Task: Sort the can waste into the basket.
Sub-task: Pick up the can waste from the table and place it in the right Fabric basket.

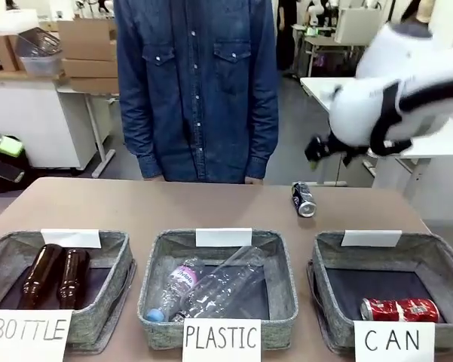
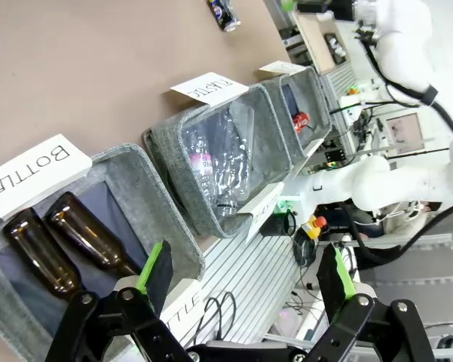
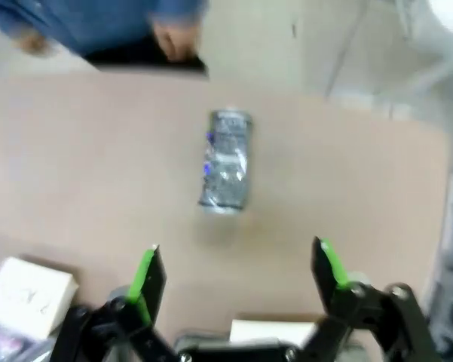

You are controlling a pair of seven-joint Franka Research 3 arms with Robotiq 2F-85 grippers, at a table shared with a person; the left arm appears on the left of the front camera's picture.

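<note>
The front camera sits low on the robot's side, looking across the worktop (image 1: 173, 204) at a person (image 1: 197, 83) standing on the far side. The left wrist camera hangs rolled above the three baskets, close to the one marked BOTTLE (image 2: 98, 188) — the row runs away diagonally. The right wrist camera looks steeply down, near the dark can (image 3: 226, 160). All three views share that can — lying beyond the baskets.
</note>
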